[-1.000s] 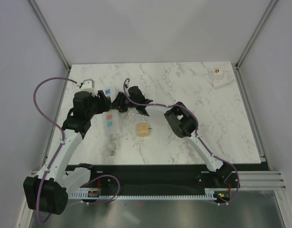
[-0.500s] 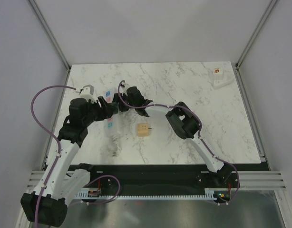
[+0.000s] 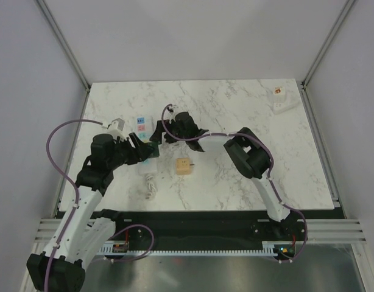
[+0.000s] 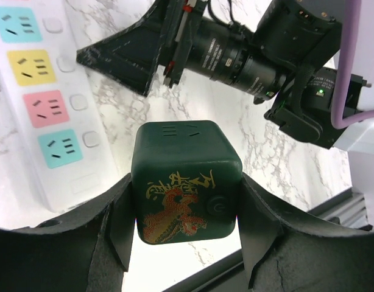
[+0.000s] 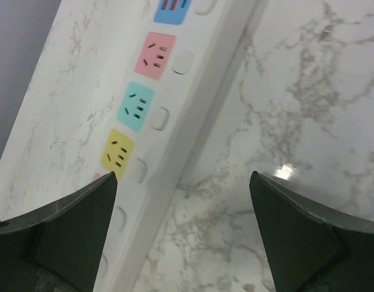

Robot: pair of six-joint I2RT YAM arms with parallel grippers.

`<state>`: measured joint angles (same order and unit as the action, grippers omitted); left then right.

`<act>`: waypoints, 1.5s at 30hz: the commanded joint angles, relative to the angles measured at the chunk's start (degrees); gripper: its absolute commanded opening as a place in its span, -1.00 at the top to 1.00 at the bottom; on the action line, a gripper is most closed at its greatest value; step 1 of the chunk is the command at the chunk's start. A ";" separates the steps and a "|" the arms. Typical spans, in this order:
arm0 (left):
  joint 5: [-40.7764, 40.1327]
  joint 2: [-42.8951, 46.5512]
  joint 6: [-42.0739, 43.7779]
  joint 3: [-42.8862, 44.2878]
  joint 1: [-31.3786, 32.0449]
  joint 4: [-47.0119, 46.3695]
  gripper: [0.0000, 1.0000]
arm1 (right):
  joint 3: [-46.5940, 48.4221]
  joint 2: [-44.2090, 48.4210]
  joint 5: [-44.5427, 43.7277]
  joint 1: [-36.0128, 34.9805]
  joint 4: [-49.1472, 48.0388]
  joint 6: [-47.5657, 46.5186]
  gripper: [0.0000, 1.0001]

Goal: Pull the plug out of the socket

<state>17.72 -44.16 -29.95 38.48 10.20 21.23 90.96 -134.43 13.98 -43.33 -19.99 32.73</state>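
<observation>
Your left pincer (image 4: 187, 210) now has the plug (image 4: 186, 176) clamped and off the strip (image 4: 50, 115). Your right pincer (image 5: 182, 198) gapes wide over the strip. Pull looks done

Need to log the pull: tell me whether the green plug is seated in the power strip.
No; the left fingers hold the green plug clear of the power strip, whose visible sockets are empty.
</observation>
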 commanded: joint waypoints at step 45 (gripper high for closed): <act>-20.26 -48.03 -13.73 9.95 37.35 -36.44 0.85 | -43.50 26.94 -10.20 20.74 -31.60 9.11 -0.96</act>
<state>1.34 -91.57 -42.61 48.99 46.72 -8.75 46.94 -107.85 2.22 -22.72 -47.90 41.28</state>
